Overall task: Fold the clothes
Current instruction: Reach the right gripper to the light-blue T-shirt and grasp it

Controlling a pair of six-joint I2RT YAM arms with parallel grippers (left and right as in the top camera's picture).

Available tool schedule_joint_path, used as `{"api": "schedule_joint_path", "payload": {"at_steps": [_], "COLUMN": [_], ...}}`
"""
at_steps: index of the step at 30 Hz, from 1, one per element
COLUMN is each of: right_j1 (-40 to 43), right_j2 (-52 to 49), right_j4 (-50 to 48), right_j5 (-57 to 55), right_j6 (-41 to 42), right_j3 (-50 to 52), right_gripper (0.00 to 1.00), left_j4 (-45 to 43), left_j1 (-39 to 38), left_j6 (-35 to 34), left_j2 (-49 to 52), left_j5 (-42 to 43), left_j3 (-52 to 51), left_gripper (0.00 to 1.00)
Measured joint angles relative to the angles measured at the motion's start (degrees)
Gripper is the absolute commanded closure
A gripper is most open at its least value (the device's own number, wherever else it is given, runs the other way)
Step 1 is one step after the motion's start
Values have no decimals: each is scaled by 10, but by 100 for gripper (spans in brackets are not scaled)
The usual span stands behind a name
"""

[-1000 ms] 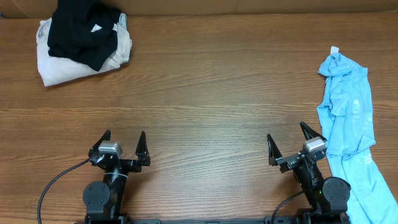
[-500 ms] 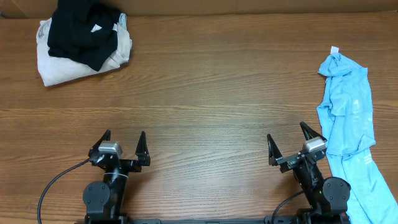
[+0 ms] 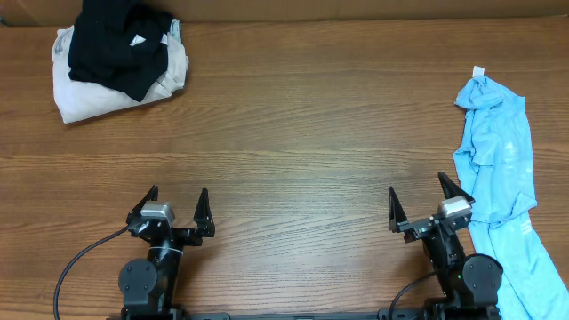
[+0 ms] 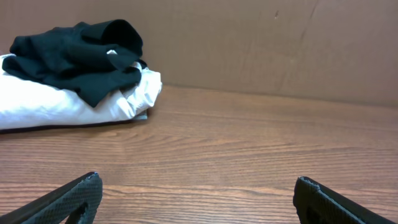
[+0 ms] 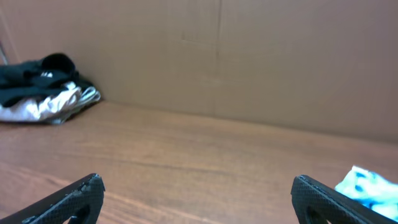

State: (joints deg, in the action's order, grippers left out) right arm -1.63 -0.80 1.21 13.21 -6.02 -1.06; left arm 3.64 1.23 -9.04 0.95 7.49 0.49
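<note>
The clothes, a light sky-blue T-shirt (image 3: 498, 169), lie crumpled in a long strip down the table's right edge, with a white neck tag at the far end. A corner of the T-shirt (image 5: 370, 186) shows low at the right of the right wrist view. My right gripper (image 3: 418, 197) stands open near the front edge, just left of the shirt, nothing between its fingers. Near the front left my left gripper (image 3: 175, 199) is also open and empty, far from the shirt. Both wrist views show only bare wood between the fingertips.
A black garment (image 3: 118, 43) lies on top of a cream-white garment (image 3: 80, 89) at the back left corner, also in the left wrist view (image 4: 81, 53). A brown cardboard wall (image 5: 249, 56) closes the far side of the wooden table (image 3: 293, 133).
My right gripper has shifted slightly to the right, toward the blue shirt. The left gripper and the garments have not moved.
</note>
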Motion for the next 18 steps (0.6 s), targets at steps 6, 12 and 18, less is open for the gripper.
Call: {"api": "schedule_joint_path", "payload": {"at_steps": [6,12,18], "right_j1": [0,0,0], "right_j2": [0,0,-21], "right_j4": [-80,-32,62], "right_j5": [31,33,-6], "right_j6": [34,64,70], "right_j3": [0,-42,-205], "right_gripper": [0,0,0], "left_j4": [-40,-77,10], "left_j1": [0,0,0], "left_j6": [0,0,9], "left_j2": [0,0,46], "left_j5": [11,43,50], "left_j3": [0,11,114], "left_gripper": [0,0,0]}}
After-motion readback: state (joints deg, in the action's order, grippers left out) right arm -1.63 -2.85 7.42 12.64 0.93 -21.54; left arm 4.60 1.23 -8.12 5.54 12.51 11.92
